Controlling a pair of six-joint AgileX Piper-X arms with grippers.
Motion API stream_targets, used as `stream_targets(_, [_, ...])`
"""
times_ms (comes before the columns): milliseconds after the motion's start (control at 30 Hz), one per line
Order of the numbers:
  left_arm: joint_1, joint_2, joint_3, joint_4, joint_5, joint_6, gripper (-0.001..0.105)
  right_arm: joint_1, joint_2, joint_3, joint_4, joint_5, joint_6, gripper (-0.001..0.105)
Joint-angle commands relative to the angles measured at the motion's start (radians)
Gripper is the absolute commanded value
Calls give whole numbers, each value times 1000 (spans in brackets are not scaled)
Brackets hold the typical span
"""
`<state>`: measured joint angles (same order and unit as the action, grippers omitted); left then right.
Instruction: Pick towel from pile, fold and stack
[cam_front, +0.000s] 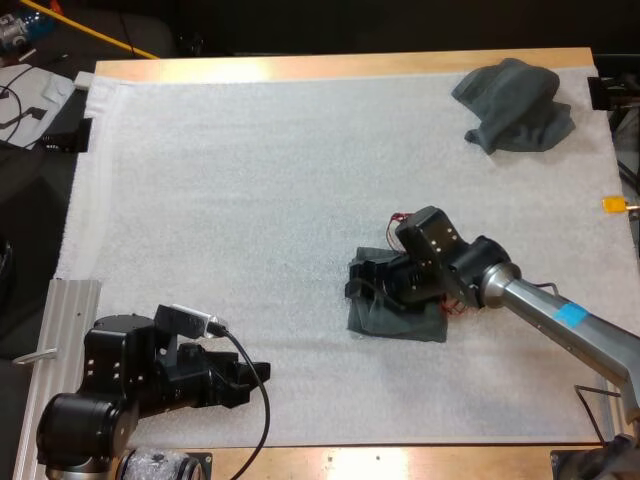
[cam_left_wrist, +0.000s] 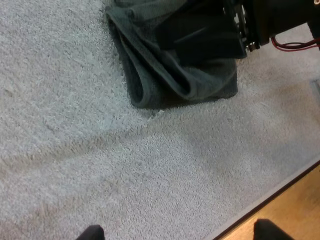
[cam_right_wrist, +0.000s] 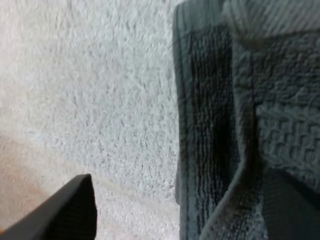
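A folded dark grey-green towel lies on the white mat right of centre. My right gripper sits low over its left part, fingers spread wide. In the right wrist view that gripper is open: one finger hangs over bare mat, the other over the towel, whose edge runs between them. My left gripper rests near the mat's front left and is open, with nothing between its fingertips; it looks at the folded towel with the right gripper on top. A crumpled towel lies at the far right corner.
The white mat covers most of the wooden table. A metal rail runs along the left front side beside my left arm's base. The table's front edge is close to my left gripper.
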<state>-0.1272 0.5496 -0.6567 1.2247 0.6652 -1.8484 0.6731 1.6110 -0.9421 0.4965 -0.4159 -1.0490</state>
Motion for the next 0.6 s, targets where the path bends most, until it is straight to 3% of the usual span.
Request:
stream_targets(0, [-2,-3,-5,-1,3,0,58,8,-14,-6,2,-2,7,65])
stream_targets(567, [-2,-4,-6,2,1,1,58,147,49,-4,-42,23,70,66])
